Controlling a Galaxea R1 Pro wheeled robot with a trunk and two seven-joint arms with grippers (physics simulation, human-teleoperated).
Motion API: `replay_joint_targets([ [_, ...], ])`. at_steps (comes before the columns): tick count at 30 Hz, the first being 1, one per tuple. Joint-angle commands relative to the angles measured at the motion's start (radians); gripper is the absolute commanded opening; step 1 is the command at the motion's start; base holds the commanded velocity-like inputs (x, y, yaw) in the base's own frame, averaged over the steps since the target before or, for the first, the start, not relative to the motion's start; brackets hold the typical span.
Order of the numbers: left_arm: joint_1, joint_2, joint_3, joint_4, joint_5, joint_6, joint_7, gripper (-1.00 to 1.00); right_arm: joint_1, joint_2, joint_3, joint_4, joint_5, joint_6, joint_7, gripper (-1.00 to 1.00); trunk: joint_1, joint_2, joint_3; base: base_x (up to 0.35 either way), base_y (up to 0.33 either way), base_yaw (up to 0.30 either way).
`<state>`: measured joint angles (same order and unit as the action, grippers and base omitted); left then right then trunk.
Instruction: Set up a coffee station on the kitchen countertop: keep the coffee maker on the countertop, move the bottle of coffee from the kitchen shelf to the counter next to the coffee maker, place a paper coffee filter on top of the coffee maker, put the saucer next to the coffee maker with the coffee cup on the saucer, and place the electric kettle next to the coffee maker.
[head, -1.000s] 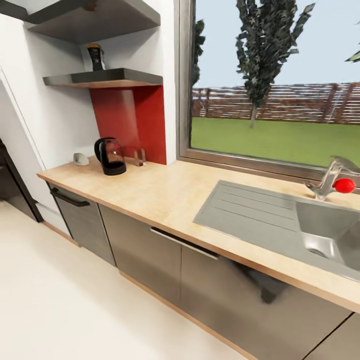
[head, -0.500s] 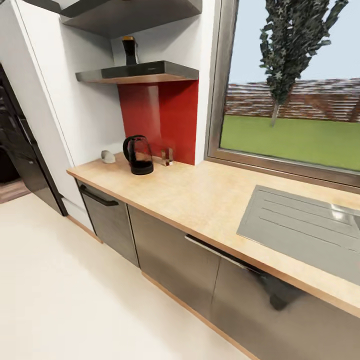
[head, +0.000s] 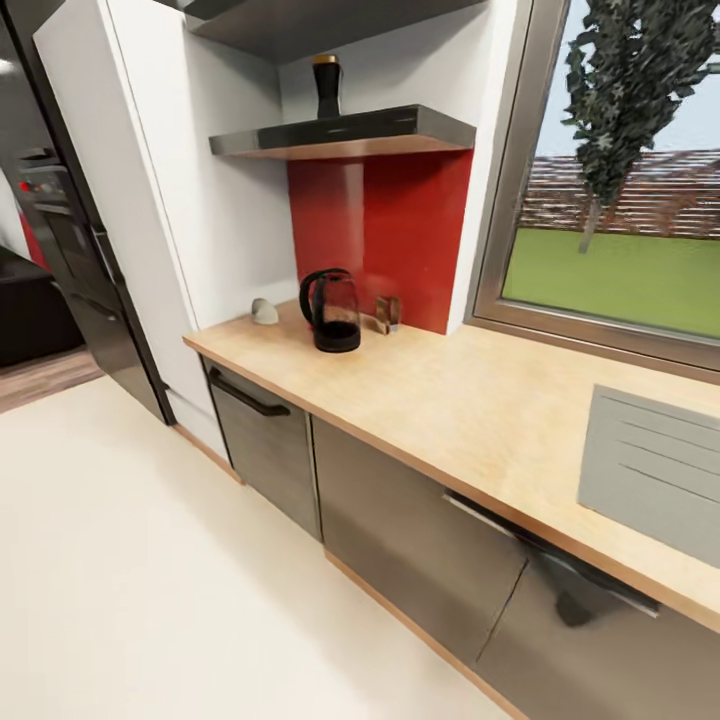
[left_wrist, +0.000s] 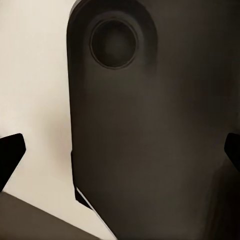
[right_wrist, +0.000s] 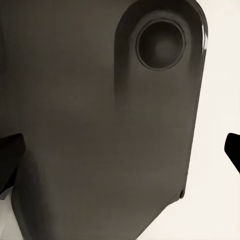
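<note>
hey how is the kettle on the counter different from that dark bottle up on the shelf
The electric kettle stands on the kitchen countertop; the bottle of coffee stands higher, on the grey shelf. The electric kettle is rounded and see-through with a black handle; the bottle of coffee looks narrower and opaque, with a yellowish cap. Both are dark and upright, near the red wall panel.

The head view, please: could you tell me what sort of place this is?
A home kitchen, most likely: a long wooden countertop over dark cabinets, an electric kettle by the red wall panel, and part of a sink drainboard under a garden window.
</note>
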<state>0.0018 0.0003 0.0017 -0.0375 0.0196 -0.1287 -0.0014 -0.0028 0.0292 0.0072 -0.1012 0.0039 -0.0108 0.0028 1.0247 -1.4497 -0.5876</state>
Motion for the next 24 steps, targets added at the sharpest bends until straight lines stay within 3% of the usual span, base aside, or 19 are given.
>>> replay_joint_targets([
  [1,0.000,0.000,0.000,-0.001,0.002,-0.002,0.000,1.00,0.000,0.000,0.001,0.000,0.001,-0.002,0.000,1.00,0.000,0.000,-0.001,0.190,0.293,0.023],
  [24,0.000,0.003,0.000,-0.001,0.002,-0.002,0.000,1.00,0.000,0.001,0.002,0.001,0.001,-0.003,0.002,1.00,0.000,0.000,-0.001,0.197,0.284,0.002],
])
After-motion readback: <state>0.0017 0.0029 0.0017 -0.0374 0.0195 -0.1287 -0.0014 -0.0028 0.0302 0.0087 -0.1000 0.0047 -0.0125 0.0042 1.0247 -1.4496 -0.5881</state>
